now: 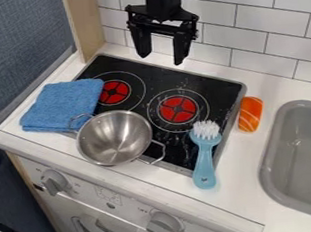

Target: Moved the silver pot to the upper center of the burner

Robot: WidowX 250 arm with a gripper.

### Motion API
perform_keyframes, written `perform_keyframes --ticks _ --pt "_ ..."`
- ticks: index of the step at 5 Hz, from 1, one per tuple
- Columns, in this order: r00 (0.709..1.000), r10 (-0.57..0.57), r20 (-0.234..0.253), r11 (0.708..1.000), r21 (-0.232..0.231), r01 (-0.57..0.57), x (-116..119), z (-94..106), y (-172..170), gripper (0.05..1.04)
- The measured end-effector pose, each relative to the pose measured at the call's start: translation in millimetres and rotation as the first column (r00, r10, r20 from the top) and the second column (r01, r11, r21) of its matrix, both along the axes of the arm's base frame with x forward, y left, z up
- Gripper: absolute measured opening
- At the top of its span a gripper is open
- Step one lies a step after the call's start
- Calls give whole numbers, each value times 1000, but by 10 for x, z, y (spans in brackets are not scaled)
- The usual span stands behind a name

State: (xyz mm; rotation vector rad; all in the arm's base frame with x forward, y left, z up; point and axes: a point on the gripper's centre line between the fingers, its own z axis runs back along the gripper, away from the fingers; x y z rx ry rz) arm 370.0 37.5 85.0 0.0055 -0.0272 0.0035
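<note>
Seeing the silver pot (114,137) sitting mouth-up by the front edge of the cooktop (220,93), toward its left corner, and overlapping the white counter (231,198). Finding the black gripper (161,58) hanging over the back edge of the cooktop, well apart from the pot, spreading its 2 fingers and gripping nothing.

Judging the pot as thin metal, probably weighing little, resisting bending, and slipping easily along its smooth curved wall; risking dents rather than breakage. Favoring the rim for a hold, placing 1 finger inside and 1 outside, rather than spanning the whole bowl, probably too wide. Treating the 2 wire handles as weaker choices: risking a snag on the blue cloth (62,104) at the left handle (78,117), and risking swing or tilt at the right handle (165,148). Keeping any lift level, given such one-sided holding, before lowering toward the burner.
</note>
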Motion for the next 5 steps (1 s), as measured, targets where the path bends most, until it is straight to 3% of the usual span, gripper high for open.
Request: perform_keyframes --ticks 1,2,3,5 --pt "999 2 -37 1000 2 -2 -30 -130 0 999" --pt "985 -42 -165 996 75 55 -292 -302 -63 999" --pt "980 -117 -160 990 58 128 -478 -184 -17 999" --pt "951 -258 -169 964 -104 243 -787 -227 284 999"
